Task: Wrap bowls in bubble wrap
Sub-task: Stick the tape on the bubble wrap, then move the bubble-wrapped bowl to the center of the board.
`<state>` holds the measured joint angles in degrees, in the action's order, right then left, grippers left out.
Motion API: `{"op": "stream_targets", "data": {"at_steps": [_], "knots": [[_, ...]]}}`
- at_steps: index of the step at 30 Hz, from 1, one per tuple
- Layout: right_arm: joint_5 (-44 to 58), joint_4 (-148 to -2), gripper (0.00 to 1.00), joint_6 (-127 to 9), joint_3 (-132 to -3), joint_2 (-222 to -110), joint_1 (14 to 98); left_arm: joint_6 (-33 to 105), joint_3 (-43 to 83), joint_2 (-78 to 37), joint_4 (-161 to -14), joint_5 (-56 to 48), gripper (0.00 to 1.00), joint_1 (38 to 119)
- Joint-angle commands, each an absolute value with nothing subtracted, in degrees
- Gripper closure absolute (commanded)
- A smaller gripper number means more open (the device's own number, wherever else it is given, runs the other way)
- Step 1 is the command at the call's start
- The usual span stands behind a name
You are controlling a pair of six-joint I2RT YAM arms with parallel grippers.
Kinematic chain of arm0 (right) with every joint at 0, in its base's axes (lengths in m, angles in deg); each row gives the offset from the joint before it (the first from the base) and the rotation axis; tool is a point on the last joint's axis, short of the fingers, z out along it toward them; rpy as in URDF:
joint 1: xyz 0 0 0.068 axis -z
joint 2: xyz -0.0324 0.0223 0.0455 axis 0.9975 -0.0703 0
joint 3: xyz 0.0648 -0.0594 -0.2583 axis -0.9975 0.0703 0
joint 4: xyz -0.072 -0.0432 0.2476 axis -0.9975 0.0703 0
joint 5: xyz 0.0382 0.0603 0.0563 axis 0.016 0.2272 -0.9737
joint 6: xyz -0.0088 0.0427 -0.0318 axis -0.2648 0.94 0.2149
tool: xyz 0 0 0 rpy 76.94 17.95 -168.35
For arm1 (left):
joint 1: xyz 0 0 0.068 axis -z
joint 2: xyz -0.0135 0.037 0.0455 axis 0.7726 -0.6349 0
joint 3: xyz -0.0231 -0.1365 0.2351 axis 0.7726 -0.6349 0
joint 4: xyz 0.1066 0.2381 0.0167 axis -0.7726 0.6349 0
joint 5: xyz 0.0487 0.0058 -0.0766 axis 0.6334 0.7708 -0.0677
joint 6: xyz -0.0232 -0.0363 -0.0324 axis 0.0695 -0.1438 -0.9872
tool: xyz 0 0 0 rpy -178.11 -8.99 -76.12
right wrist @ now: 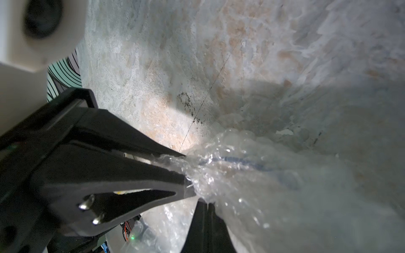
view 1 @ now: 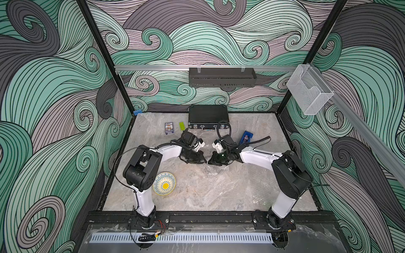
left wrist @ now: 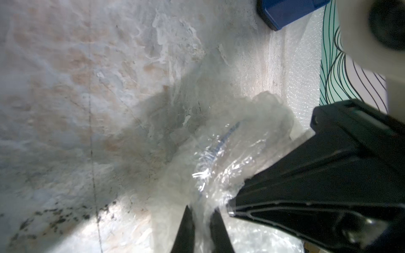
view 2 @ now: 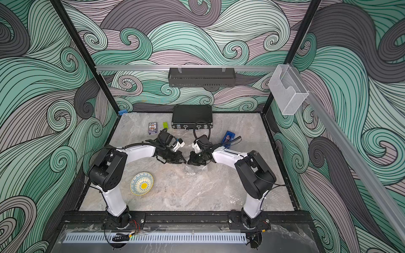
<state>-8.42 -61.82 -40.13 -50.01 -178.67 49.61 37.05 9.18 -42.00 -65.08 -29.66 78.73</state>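
Over the middle of the table, in both top views, my left gripper (view 1: 205, 162) and right gripper (view 1: 209, 163) meet tip to tip. Each is shut on a bunched fold of the clear bubble wrap (view 1: 211, 173). In the left wrist view the left gripper (left wrist: 201, 210) pinches wrap (left wrist: 230, 157) between its fingers. In the right wrist view the right gripper (right wrist: 205, 202) clamps the wrap (right wrist: 252, 186) too. A blue streak shows in the wrap. A cream bowl (view 1: 164, 183) with a yellow centre sits bare beside the left arm.
A black case (view 1: 208, 117) stands at the back wall. In front of it to the left lie a card deck (view 1: 168, 127) and a green brick (view 1: 182, 126). A blue object (view 1: 247, 137) lies behind the right arm. Black frame rails edge the table.
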Motion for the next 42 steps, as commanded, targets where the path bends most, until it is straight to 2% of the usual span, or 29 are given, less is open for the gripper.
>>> {"op": "stream_targets", "data": {"at_steps": [1,3,5,9,17,34,42], "knots": [[-6.85,-58.42,0.98,-41.29,-48.78,-175.79,49.65,36.88,10.64,-42.36,-64.88,-29.46,0.94,79.68],[-6.4,-57.89,0.94,-41.48,-48.47,-173.94,49.64,36.72,10.59,-42.03,-65.01,-29.28,0.95,79.74],[-6.15,-57.24,0.86,-41.78,-48.2,-172.37,49.76,36.67,10.5,-41.67,-64.99,-29.07,0.96,79.68],[-5.54,-55.85,0.77,-42.5,-47.7,-169.58,49.74,36.61,10.42,-40.96,-65.01,-28.85,0.97,79.77],[-3.77,-53.89,0.65,-43.85,-46.86,-164.8,49.9,36.01,10.06,-39.66,-65.35,-27.97,1.0,80.03],[-0.59,-54.47,0.61,-45.04,-39.5,-153.64,53.78,32.24,13.76,-39.49,-65.63,-21.87,1.0,79.95],[-0.84,-55.95,0.6,-44.5,-35.24,-151.3,55.79,30.87,21.04,-43.73,-64.68,-17.24,1.0,78.03]]}}
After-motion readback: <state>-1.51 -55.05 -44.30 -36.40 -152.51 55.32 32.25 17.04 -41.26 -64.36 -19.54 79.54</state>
